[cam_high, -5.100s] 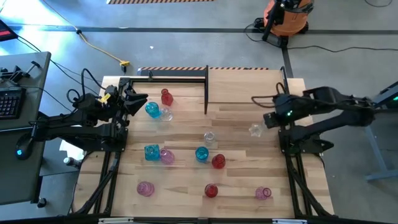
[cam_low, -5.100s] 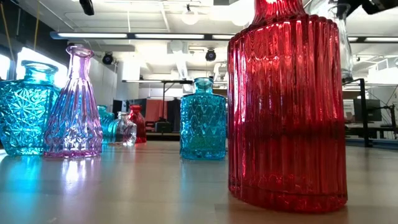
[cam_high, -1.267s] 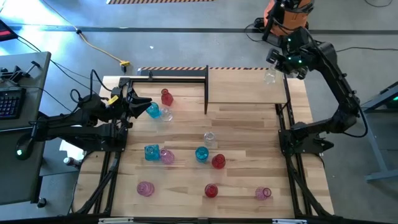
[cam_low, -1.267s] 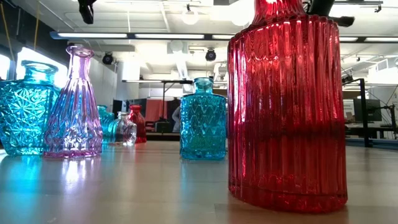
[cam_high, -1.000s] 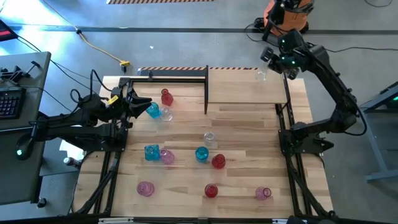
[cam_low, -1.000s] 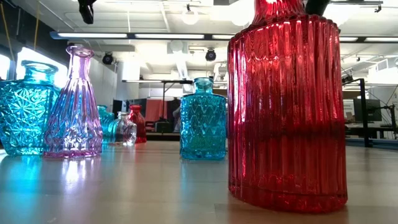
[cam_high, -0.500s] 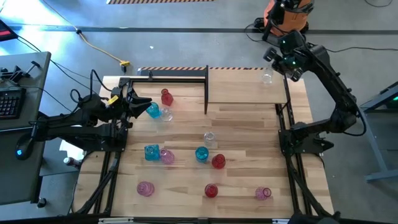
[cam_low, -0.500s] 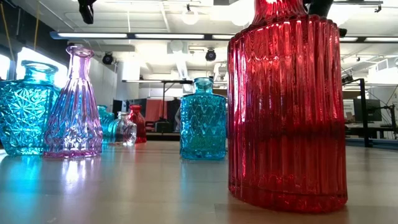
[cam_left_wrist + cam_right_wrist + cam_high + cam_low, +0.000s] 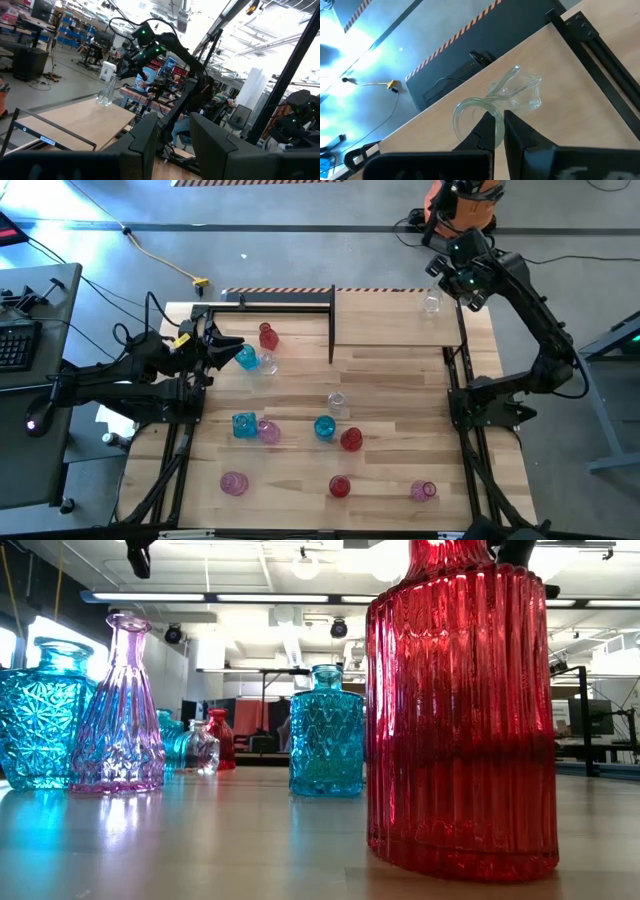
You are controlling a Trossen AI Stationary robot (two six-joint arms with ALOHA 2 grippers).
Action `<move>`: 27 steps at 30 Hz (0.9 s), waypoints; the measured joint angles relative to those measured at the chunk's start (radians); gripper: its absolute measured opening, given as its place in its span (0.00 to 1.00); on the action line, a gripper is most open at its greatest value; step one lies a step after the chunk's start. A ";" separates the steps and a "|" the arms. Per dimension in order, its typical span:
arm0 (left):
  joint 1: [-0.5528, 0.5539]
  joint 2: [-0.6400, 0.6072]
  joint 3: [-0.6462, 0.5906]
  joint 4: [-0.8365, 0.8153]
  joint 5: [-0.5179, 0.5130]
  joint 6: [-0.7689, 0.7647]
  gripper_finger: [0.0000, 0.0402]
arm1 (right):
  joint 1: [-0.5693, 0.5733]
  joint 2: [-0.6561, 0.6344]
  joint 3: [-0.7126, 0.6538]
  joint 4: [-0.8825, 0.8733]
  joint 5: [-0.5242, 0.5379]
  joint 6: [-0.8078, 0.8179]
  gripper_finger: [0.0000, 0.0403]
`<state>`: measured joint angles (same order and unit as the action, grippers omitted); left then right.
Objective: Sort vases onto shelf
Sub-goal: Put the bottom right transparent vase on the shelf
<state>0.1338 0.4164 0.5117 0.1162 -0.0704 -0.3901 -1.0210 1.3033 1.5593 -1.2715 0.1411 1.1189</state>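
A: Start wide — what do you see on your table (image 9: pixel 400 390)?

B: Look at the planked top first: your shelf (image 9: pixel 395 318) lies at the far right corner, a pale board edged by black bars. Your right arm reaches up over that far corner. Your left arm is held high along the left side, with its gripper (image 9: pixel 222 346) pointed at a small cluster near the far left.

A: And the right gripper?

B: Your right gripper (image 9: pixel 498 129) is pressed together on the rim of a clear vase (image 9: pixel 512 95) — the glass lip sits between the two fingers. The vase stands at the shelf's far right part, near the black bar. From the wrist view you cannot tell whether its base touches the board.

A: The left one?

B: Its fingers (image 9: pixel 145 142) stand partly apart with nothing between them. It is well above a turquoise vase (image 9: pixel 244 357), with a red vase (image 9: pixel 267 336) and a small clear one (image 9: pixel 267 364) touching or nearly so.

A: Where are the rest of the vases?

B: Still on the tabletop, off the shelf. In the middle you have a clear one (image 9: pixel 337 402), then a row of a turquoise square vase (image 9: pixel 244 424), a pink one (image 9: pixel 268 431), a turquoise round one (image 9: pixel 324 427) and a red one (image 9: pixel 351 440). Along the near edge sit a pink vase (image 9: pixel 233 483), a red ribbed vase (image 9: pixel 340 486) — it fills the low view — and another pink one (image 9: pixel 424 491).
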 joint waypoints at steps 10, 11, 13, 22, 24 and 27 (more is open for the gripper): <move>0.000 0.000 0.000 0.000 0.000 0.000 0.26 | 0.000 0.021 0.000 -0.009 0.017 0.008 0.00; 0.000 0.000 0.000 0.000 0.000 0.000 0.26 | 0.000 0.029 0.000 -0.011 0.017 0.007 0.00; 0.000 0.000 0.000 0.000 0.000 0.000 0.26 | 0.000 0.041 0.000 -0.011 0.017 0.006 0.00; 0.000 0.000 0.000 0.000 0.000 0.000 0.26 | 0.000 0.054 0.002 -0.003 0.033 -0.002 0.00; 0.000 0.000 0.000 0.000 0.000 0.000 0.26 | 0.000 0.054 0.002 -0.005 0.038 -0.001 0.00; 0.000 0.000 0.000 0.000 0.000 0.000 0.26 | 0.000 0.054 0.002 -0.014 0.049 -0.002 0.00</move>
<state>0.1339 0.4162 0.5117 0.1162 -0.0704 -0.3901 -1.0210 1.3571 1.5616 -1.2853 0.1900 1.1168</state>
